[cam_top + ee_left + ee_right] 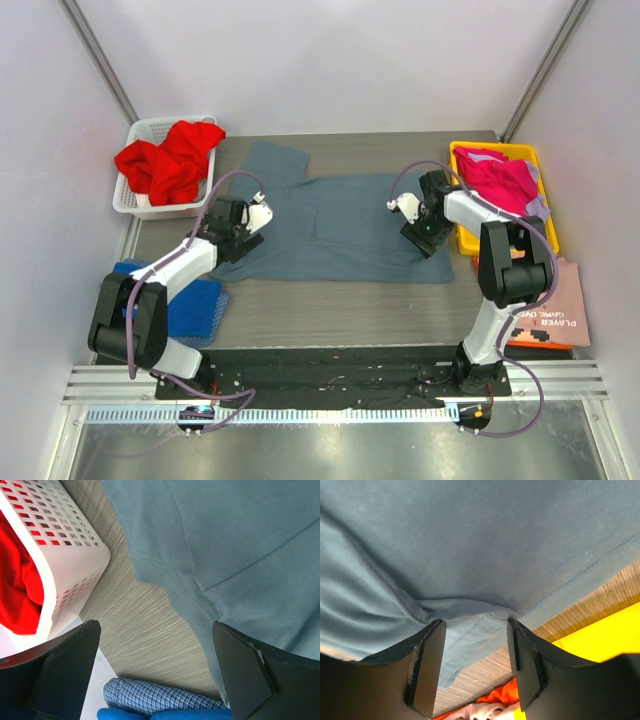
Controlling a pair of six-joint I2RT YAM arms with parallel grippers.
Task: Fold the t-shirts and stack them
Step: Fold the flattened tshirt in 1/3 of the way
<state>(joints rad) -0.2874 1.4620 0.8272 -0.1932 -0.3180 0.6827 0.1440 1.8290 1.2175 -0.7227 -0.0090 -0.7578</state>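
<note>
The slate blue-grey t-shirt (340, 225) lies spread across the middle of the table. My left gripper (245, 218) hovers wide open at its left edge. In the left wrist view the left gripper (156, 630) straddles bare table, and its right finger (245, 670) is over the shirt's hem (200, 605). My right gripper (425, 228) is at the shirt's right edge. Its jaws (476, 625) stand partly open around a flat corner of the shirt (470, 640), with the cloth wrinkled at the fingertips. A red t-shirt (170, 160) fills the white basket (135, 200). A magenta t-shirt (495, 175) lies in the yellow bin (490, 146).
A royal blue cloth (195, 305) and a blue checked cloth (150, 697) lie at the near left by the left arm. The basket wall (75, 555) stands close to the left gripper. Orange cloth (505, 695) and the bin's edge (600, 635) show beyond the right fingers. A pink printed t-shirt lies at the near right.
</note>
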